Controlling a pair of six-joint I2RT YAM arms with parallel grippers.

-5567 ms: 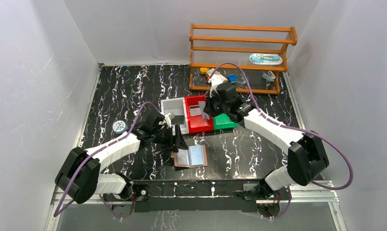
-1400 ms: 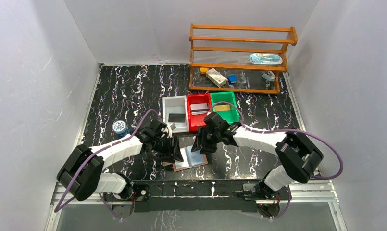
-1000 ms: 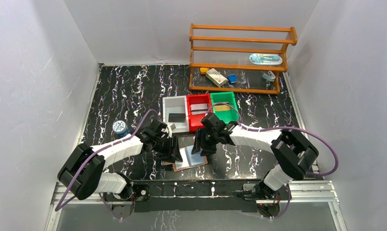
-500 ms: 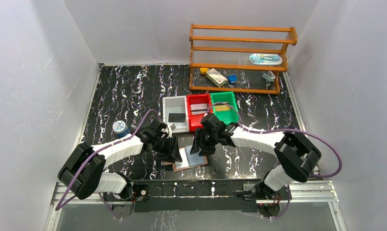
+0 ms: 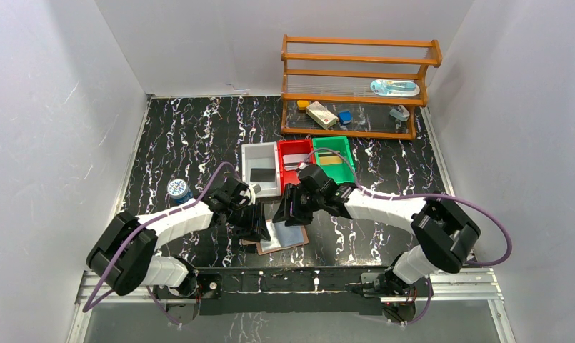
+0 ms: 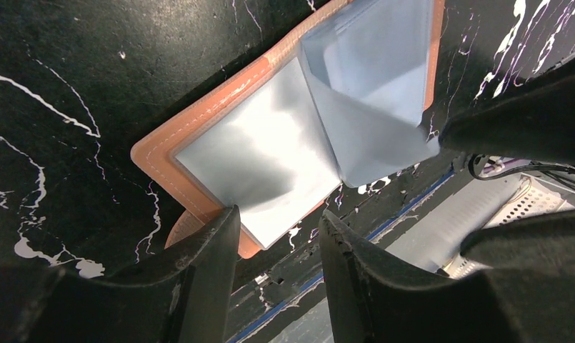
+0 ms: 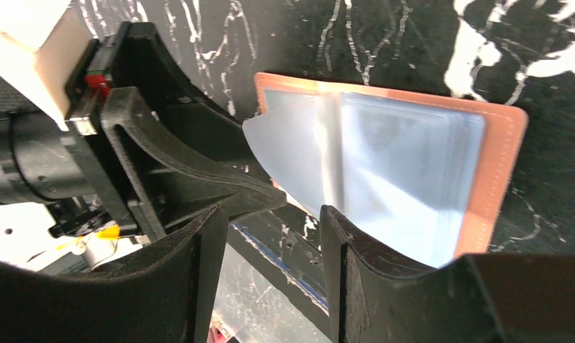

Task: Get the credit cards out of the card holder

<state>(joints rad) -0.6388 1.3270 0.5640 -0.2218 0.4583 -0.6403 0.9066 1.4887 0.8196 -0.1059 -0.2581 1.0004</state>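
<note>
The card holder [image 5: 297, 236] lies open near the table's front edge, tan-brown with light blue lining [image 7: 406, 171]. A pale whitish-grey sleeve lies flat on one half of it. A blue pocket flap [image 6: 373, 136] stands lifted along the fold. My left gripper [image 6: 278, 214] is open just off the sleeve's near corner, and nothing is pinched in it. My right gripper [image 7: 273, 211] hovers open and empty over the holder's edge; one of its fingers [image 6: 513, 121] meets the flap's tip. In the top view the left gripper [image 5: 259, 225] and right gripper [image 5: 288, 209] flank the holder.
White [image 5: 250, 153], red [image 5: 280, 171] and green [image 5: 348, 163] bins stand side by side behind the holder, each with a flat card inside. A wooden rack [image 5: 356, 86] with small items is at the back right. A small round tin [image 5: 177, 188] sits left.
The right gripper came from the red bin down to the holder and has just shifted slightly left over it. The left gripper stayed at the holder's left side, its jaws a little narrower.
</note>
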